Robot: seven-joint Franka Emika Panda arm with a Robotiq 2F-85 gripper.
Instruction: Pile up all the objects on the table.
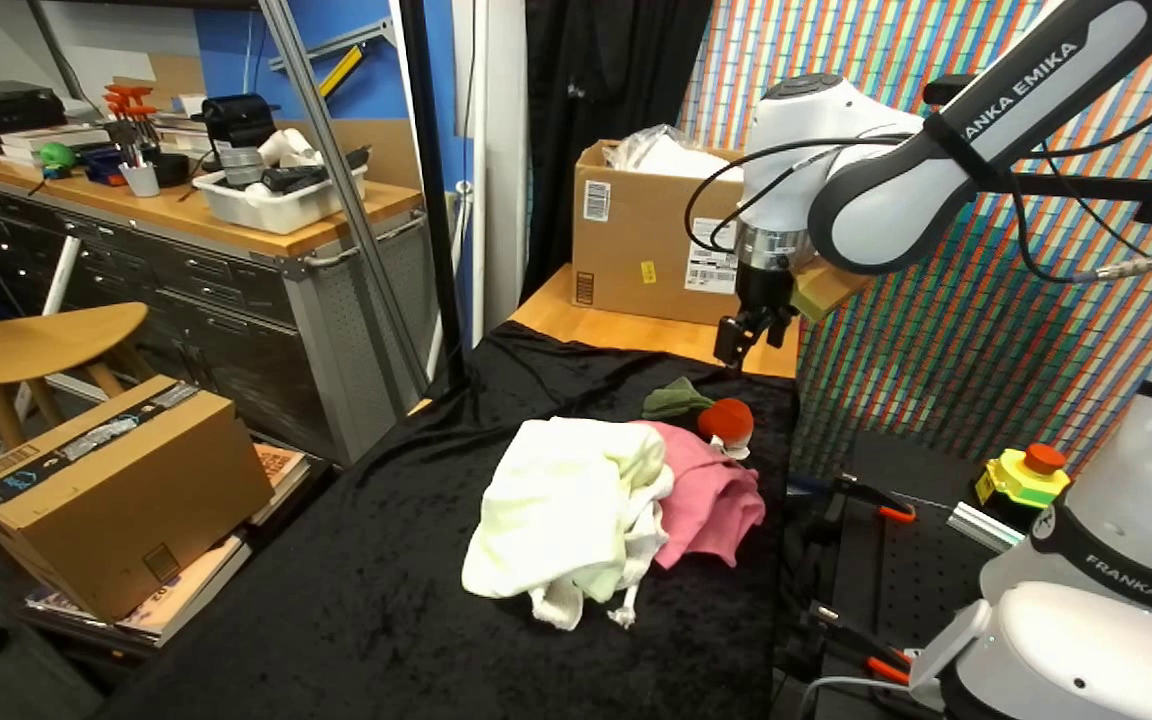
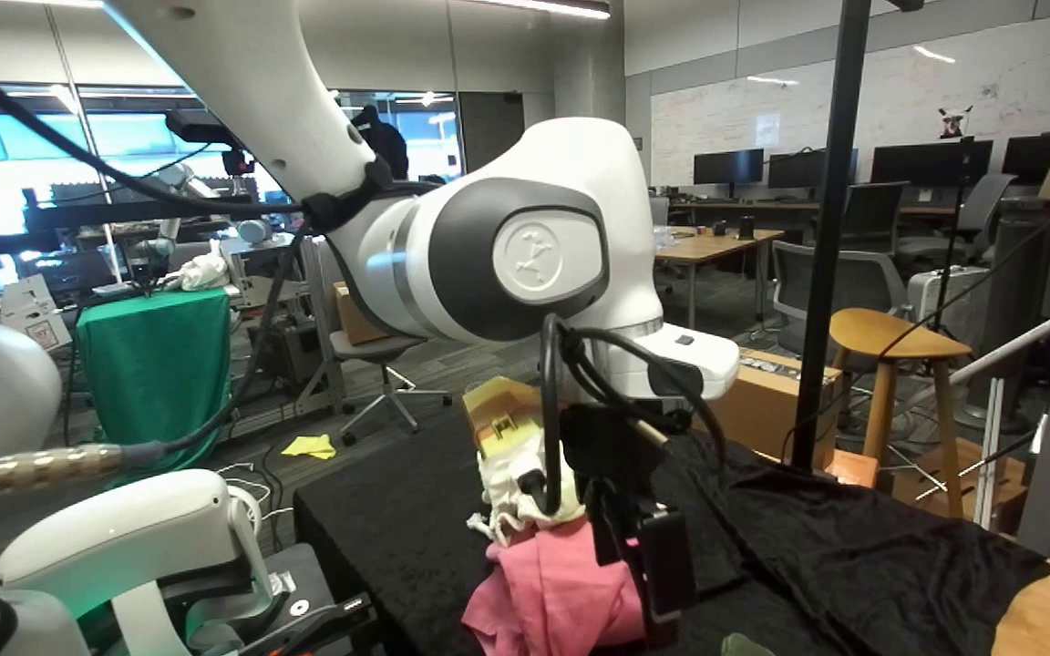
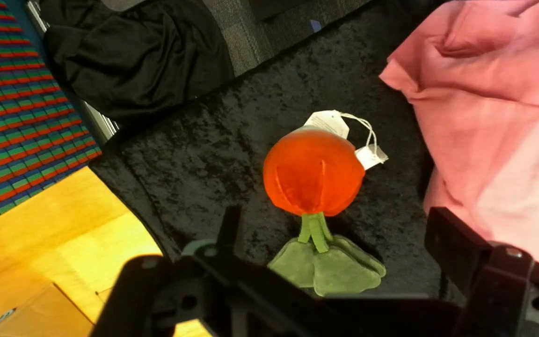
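Observation:
My gripper (image 3: 335,224) hangs open above the table (image 1: 416,560), nothing between its fingers; it also shows in both exterior views, as the gripper (image 1: 756,340) over the table's far end. Below it lies a red ball-like item (image 3: 314,171) with green felt leaves (image 3: 344,271) and a white tag (image 3: 328,122). In an exterior view, the ball-like item (image 1: 726,420) rests close to the pink cloth (image 1: 706,495). Against this lies a cream cloth (image 1: 556,500), partly over a white cloth (image 1: 643,535). A knotted white rope end (image 1: 623,614) pokes out; the rest is hidden.
A large cardboard box (image 1: 651,250) stands on bare wood behind the black top. A black pole (image 1: 436,200) rises at the table's edge. Beside the wrist is a yellow-tan block (image 1: 826,290). An emergency stop (image 1: 1026,480) sits near the arm's base.

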